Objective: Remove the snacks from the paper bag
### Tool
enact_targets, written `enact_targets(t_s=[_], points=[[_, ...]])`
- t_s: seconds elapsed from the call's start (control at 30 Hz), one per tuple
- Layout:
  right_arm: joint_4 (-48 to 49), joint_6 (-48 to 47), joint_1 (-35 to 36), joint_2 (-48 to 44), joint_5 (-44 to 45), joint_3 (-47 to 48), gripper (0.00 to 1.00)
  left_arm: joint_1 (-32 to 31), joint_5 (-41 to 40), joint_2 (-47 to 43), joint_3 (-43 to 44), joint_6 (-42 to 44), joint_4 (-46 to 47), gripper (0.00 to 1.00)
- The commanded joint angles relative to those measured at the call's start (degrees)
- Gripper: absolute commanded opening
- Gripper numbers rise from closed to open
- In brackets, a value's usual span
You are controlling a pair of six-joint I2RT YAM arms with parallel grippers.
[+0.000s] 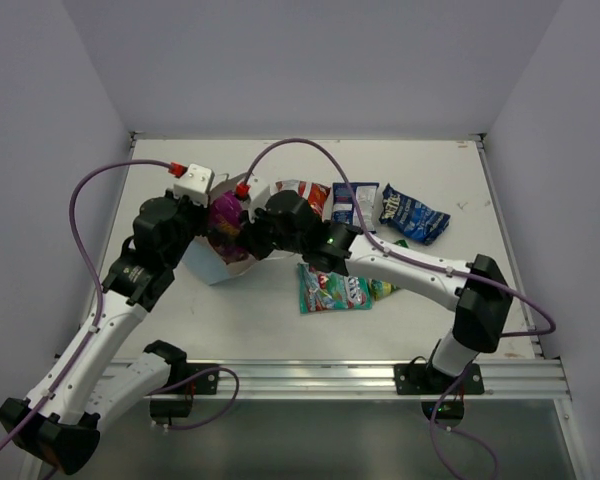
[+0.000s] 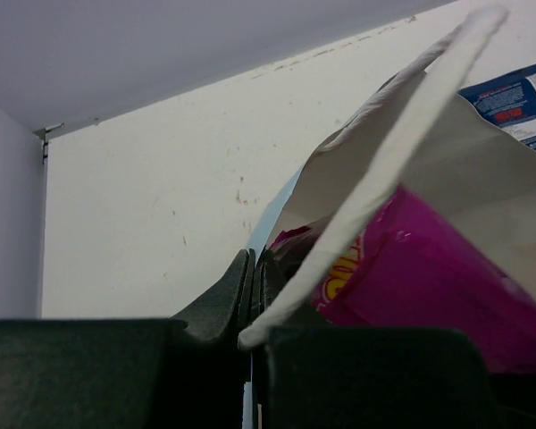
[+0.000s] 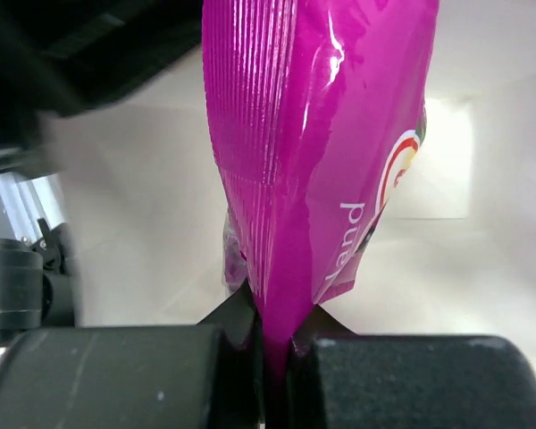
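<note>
Wrist cam shows right gripper (image 3: 271, 326) pinching magenta pkt (image 3: 313, 134)

The left arm (image 1: 108, 305) and right arm (image 1: 420, 270) bend inward, wrists close together. The left gripper (image 2: 255, 277) has its jaws closed on the paper bag (image 2: 482, 170) rim; the right gripper (image 3: 272, 326) pinches the magenta packet (image 3: 313, 134).

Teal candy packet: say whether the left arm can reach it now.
Probably not: the left gripper is shut on the paper bag, and the right arm lies across the way to the teal packet.
</note>
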Motion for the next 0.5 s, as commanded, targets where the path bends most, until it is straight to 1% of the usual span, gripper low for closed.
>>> enact_targets(t_s=[0.0,0.13,0.17,0.23,0.27,0.3,0.37,0.4,0.47], points=[[6.15,-3.71,0.33,-6.96,3.46,3.54,0.00,-0.09,-2.18,-0.39,1.45,0.60,0.25,0.00],[2.82,-9.15,0.06,-13.19,10.57,3.98,0.00,-0.09,-5.70,0.14,2.06,-1.58,0.34,0.00],[2.29,-9.95,-0.20,-16.25,11.46,3.98,0.00,-0.09,-6.23,0.75,2.41,-2.29,0.34,0.00],[0.27,-11.27,-1.51,-19.35,12.34,3.80,0.00,-0.09,-7.38,1.36,2.50,-3.52,0.34,0.00],[-0.52,-11.54,-2.13,-20.93,13.30,3.71,0.00,-0.09,-7.73,2.24,2.59,-5.53,0.34,0.00],[-1.14,-11.71,-3.87,-23.90,13.84,3.54,0.00,-0.09,-8.51,2.68,2.68,-6.07,0.34,0.00],[-3.25,-11.46,-6.43,-26.64,15.41,2.31,0.00,-0.09,-9.66,3.82,2.94,-7.30,0.08,0.00],[-3.69,-11.28,-10.36,-29.01,16.03,1.52,0.00,-0.09,-10.54,4.26,3.38,-7.65,-0.18,0.00],[-4.57,-10.05,-15.47,-31.13,16.48,-1.90,0.00,0.08,-11.07,5.05,3.82,-8.53,-0.71,0.00]])
